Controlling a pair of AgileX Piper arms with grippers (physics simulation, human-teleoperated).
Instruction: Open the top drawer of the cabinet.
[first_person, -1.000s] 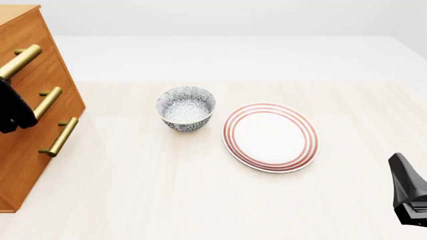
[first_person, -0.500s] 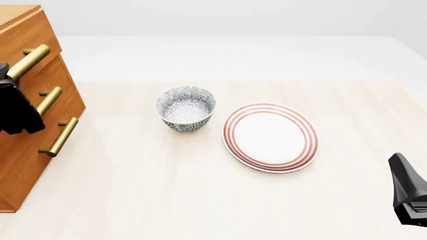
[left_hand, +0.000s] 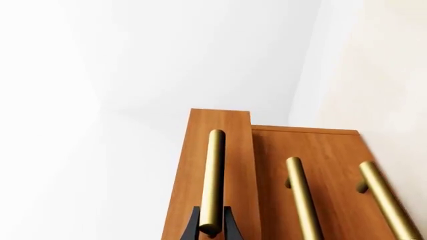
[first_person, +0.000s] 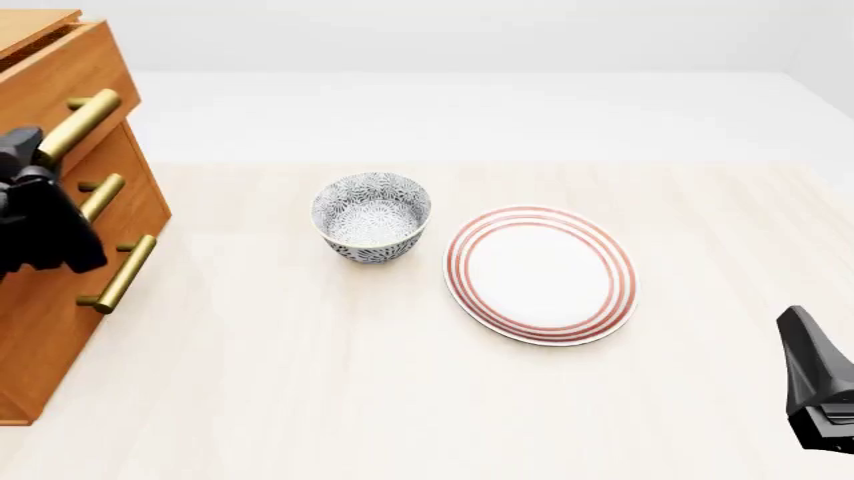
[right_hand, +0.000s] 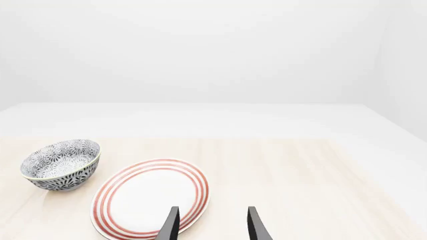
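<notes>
Since a second ago the top drawer (first_person: 60, 75) has slid out from the cabinet (first_person: 54, 300) at the table's left edge. The left gripper (left_hand: 211, 231) pinches the near end of its smooth brass bar handle (left_hand: 213, 175): rigid, possibly slippery, the boxy wooden drawer likely heavy. The right gripper (right_hand: 211, 222) hangs parted near the striped plate (right_hand: 150, 197).

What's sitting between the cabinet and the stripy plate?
In the front view, a patterned bowl stands between the cabinet and the red-ringed plate, on the table.
</notes>
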